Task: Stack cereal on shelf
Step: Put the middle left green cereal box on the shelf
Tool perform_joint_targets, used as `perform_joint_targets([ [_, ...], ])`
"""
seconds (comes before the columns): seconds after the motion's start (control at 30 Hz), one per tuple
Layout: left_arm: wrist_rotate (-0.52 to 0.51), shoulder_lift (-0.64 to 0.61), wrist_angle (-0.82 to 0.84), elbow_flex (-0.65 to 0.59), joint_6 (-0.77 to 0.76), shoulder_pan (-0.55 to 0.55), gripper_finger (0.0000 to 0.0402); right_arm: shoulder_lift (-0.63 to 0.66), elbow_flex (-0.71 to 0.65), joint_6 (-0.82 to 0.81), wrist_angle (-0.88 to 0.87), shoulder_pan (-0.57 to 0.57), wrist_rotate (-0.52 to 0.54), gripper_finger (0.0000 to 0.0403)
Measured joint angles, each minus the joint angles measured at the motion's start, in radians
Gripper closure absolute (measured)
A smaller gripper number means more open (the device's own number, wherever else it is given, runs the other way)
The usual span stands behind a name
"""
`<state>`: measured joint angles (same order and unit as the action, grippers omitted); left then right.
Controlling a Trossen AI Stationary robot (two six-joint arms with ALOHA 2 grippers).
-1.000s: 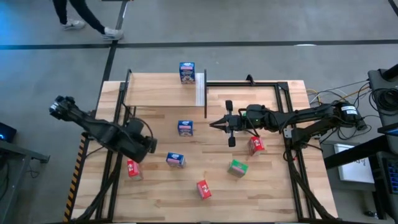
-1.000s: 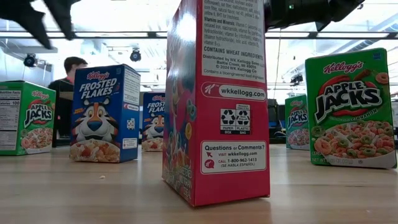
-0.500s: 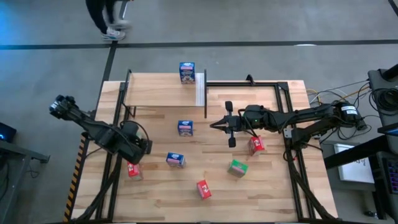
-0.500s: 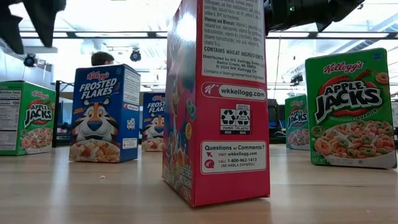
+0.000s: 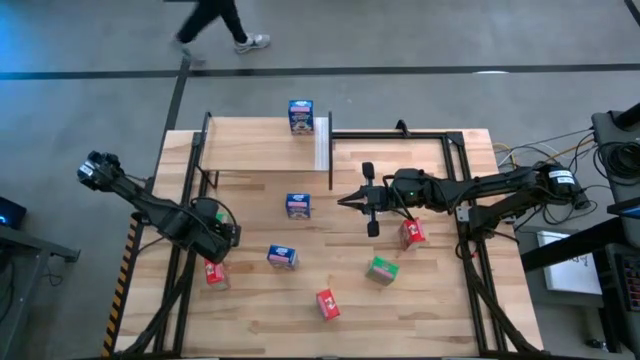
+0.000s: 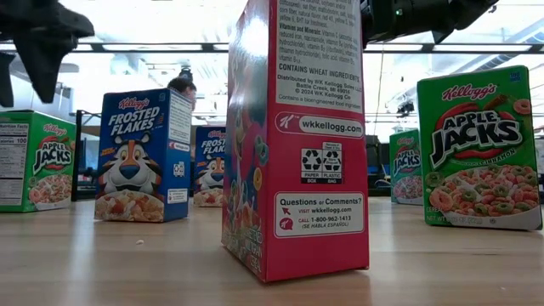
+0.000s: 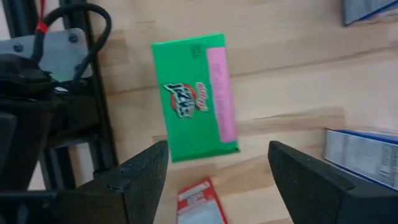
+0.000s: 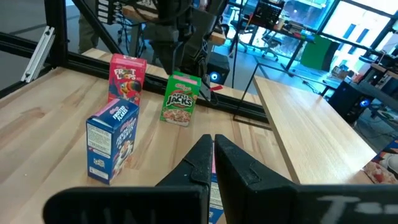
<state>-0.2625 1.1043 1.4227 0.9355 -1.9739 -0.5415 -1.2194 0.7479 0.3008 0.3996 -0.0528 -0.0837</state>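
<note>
We see the green cereal box (image 7: pixel 194 96) standing upright beneath the wide-spread left gripper (image 7: pixel 217 180), which has shifted leftward since.

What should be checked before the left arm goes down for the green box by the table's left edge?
1. Left gripper open: ok, fingers spread wide.
2. Green cereal box centred under it: not ok, in the left wrist view it sits toward one finger rather than midway.
3. Neighbours clear: not ok, a red box lies close beside the green one and might get nudged.
4. Right gripper out of the way: ok, shut, at mid-table.
5. Room on the shelf: ok, bare panel shows; only a blue box at its far edge.
</note>
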Motion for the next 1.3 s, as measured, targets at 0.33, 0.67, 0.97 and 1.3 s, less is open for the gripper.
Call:
perform_joint_targets([
  [0.33, -0.032, 0.003, -0.025, -0.071, 0.001, 0.0, 0.0141, 0.0, 0.0, -0.001, 0.001, 0.0, 0.0, 0.0394],
  [0.67, -0.041, 0.007, -0.087, -0.114, 0.005, 0.0, 0.0172, 0.0, 0.0, -0.001, 0.002, 0.0, 0.0, 0.0394],
  [0.97, -0.041, 0.007, -0.094, -0.113, 0.005, 0.0, 0.0228, 0.0, 0.0, -0.001, 0.002, 0.0, 0.005, 0.0394],
  [1.3, -0.153, 0.007, -0.098, -0.013, 0.193, 0.0, 0.0241, 0.0, 0.0, 0.005, 0.0, 0.0, 0.005, 0.0394],
])
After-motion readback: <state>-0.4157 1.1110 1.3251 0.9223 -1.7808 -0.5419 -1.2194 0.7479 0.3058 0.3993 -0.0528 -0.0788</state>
